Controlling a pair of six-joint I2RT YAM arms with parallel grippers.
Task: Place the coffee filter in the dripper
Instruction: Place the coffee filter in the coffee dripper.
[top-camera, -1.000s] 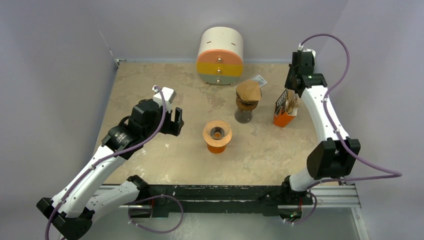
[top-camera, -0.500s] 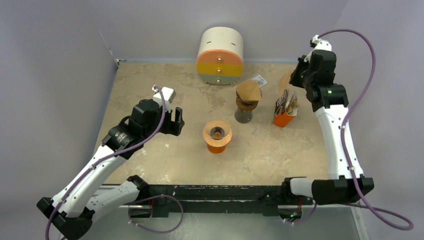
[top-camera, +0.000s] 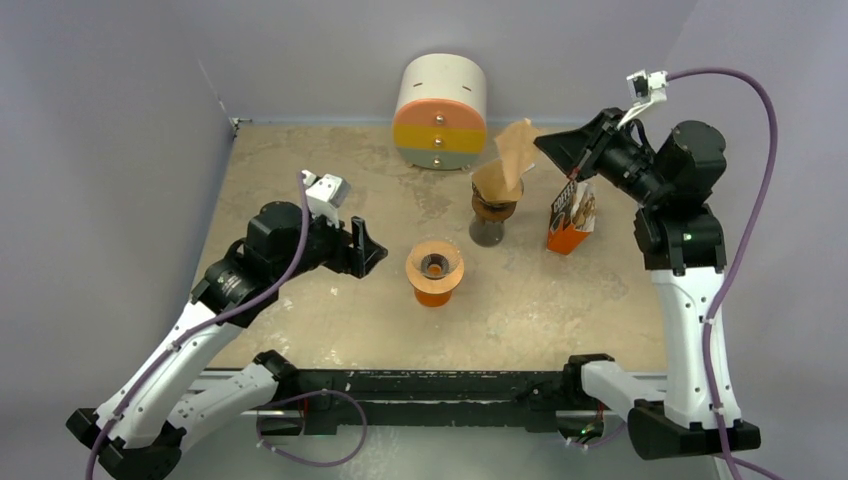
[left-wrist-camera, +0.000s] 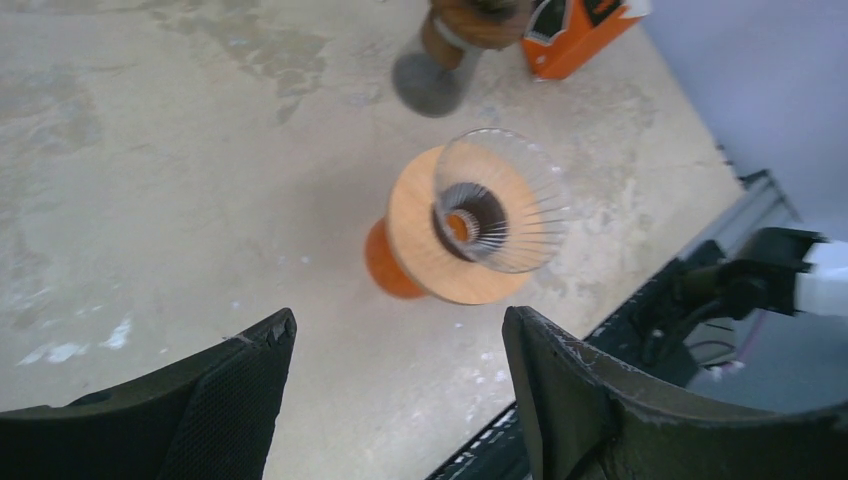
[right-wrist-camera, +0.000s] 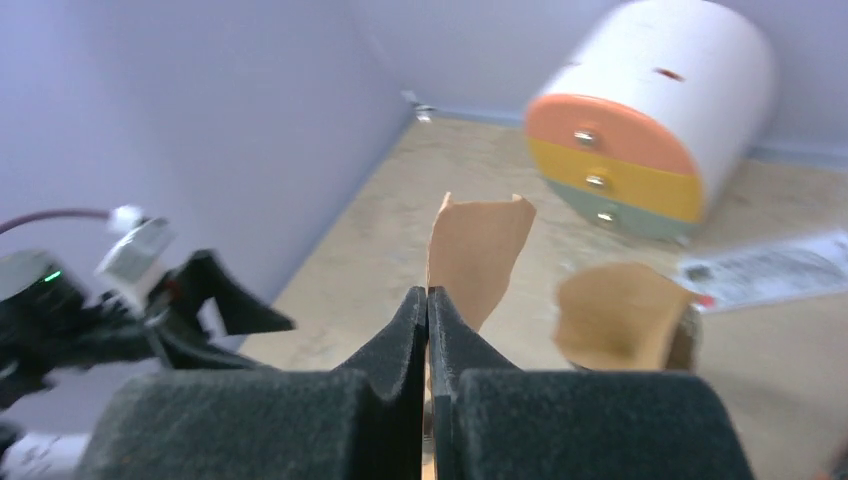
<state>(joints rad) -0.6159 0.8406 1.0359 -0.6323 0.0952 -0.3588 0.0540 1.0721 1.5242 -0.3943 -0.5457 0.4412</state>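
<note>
Arm (top-camera: 688, 262) raised, right claw (right-wrist-camera: 427, 300) pinching coffee filter (right-wrist-camera: 480, 245)

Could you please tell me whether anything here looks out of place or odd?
Only the coffee filter: it hangs in mid-air, flattened, pinched by the right gripper, jaws shut, while the dripper stands empty.

Nothing here is sharp enough to read. The orange carton (top-camera: 568, 224), beyond and to the right of the dripper (top-camera: 434, 266), carries pale lettering on a dark panel, too small to make out. The printed paper slip (right-wrist-camera: 780, 262), farther back from the dripper, shows only blurred lines.
</note>
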